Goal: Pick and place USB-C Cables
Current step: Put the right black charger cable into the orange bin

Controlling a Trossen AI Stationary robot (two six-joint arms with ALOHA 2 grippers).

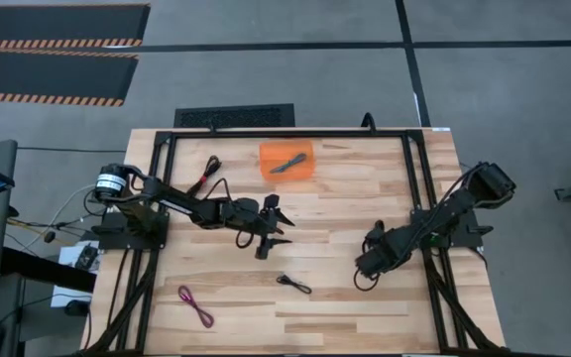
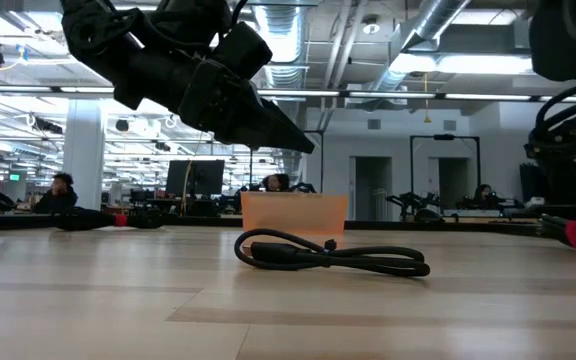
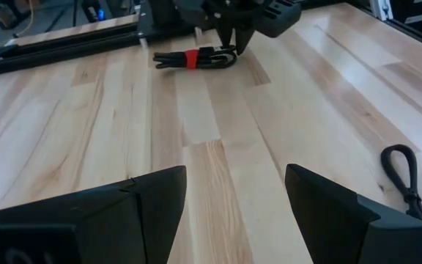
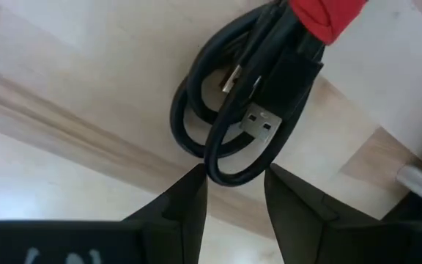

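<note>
My left gripper (image 1: 278,226) hovers open above the table's middle, clear of everything (image 3: 233,198). My right gripper (image 1: 363,274) points down at a red-and-black cable (image 4: 258,95) lying flat on the table. Its fingertips (image 4: 234,192) are slightly apart, on either side of the cable's looped end. A black cable (image 1: 293,284) (image 2: 328,255) lies flat near the middle. The magenta cable (image 1: 196,305) lies toward the near left corner. A second red-and-black cable (image 1: 206,175) lies far left. A dark bluish cable (image 1: 285,164) lies inside the orange tray (image 1: 307,171). My right gripper comes from above at the looped end (image 4: 229,172) of the red-and-black cable, away from its red band (image 4: 324,15). The loop sits right at the gap between the fingertips. I cannot tell whether the fingers (image 4: 193,198) touch it. The cable lies flat on the table.
The orange tray (image 2: 293,212) stands toward the table's far edge, behind the black cable. A black frame (image 1: 414,188) runs along the table's left, right and far sides. Bare wood lies between the two grippers (image 3: 218,132).
</note>
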